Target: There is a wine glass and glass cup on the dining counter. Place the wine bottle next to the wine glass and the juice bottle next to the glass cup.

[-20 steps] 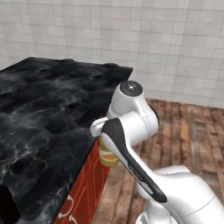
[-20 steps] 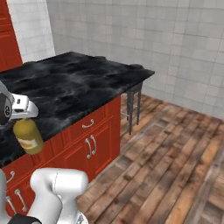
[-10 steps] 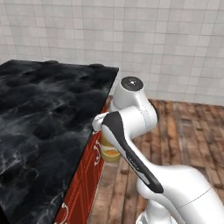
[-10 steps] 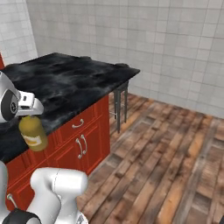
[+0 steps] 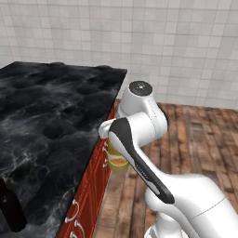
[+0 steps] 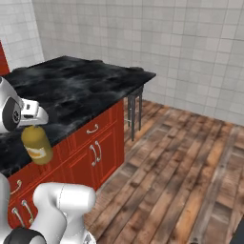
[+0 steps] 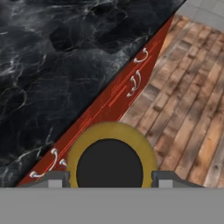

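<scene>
Currently the juice bottle [image 6: 36,145] hangs in the gripper [image 7: 109,177], jaws closed on its neck just under the black cap [image 7: 109,169]. It sits beyond the dining counter [image 5: 42,125] edge, over the wooden floor [image 6: 181,171], at about 4 o'clock from the slab in the hand view. Risk, as judged: the load hangs level with the red cabinet fronts [image 6: 90,147], so a sideways swing could knock it against the edge and loosen the hold. Body yellow-orange, squat, label orange-and-white.

Glossy veined stone dining counter [image 5: 51,111]
</scene>
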Available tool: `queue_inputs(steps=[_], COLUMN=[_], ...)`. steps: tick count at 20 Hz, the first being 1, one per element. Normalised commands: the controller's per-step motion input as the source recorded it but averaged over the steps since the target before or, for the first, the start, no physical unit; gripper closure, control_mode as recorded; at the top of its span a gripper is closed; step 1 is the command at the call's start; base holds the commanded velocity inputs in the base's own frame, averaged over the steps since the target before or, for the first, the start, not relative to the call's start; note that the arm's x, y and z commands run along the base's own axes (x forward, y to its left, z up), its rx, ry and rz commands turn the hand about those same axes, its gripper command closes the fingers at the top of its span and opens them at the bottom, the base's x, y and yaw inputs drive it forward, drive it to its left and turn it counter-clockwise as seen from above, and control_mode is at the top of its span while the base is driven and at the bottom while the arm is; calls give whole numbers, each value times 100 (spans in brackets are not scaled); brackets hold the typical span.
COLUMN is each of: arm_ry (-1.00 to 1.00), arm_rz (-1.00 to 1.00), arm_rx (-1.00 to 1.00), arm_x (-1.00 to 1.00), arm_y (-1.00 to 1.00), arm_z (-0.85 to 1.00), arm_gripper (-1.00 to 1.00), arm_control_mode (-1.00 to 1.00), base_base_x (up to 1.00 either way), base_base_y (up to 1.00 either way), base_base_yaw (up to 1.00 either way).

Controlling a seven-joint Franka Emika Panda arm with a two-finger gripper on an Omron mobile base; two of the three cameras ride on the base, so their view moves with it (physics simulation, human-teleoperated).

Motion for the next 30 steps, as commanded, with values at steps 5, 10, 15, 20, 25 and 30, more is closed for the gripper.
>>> queue_inputs(steps=[5,10,15,20,25,30], arm_ry=[0,0,0,0,0,0], arm_rz=[0,0,0,0,0,0], arm_rx=[0,0,0,0,0,0], arm_x=[0,0,0,0,0,0], arm_y=[0,0,0,0,0,0], arm_z=[0,0,0,0,0,0], arm_gripper=[100,100,100,100,100,100], arm_control_mode=[100,100,100,100,100,100], base_base_x=[-68,-75,-80,-78,-75,-78], base_base_y=[13,12,14,20,23,24], base_base_yaw=[0,1,14,28,31,28])
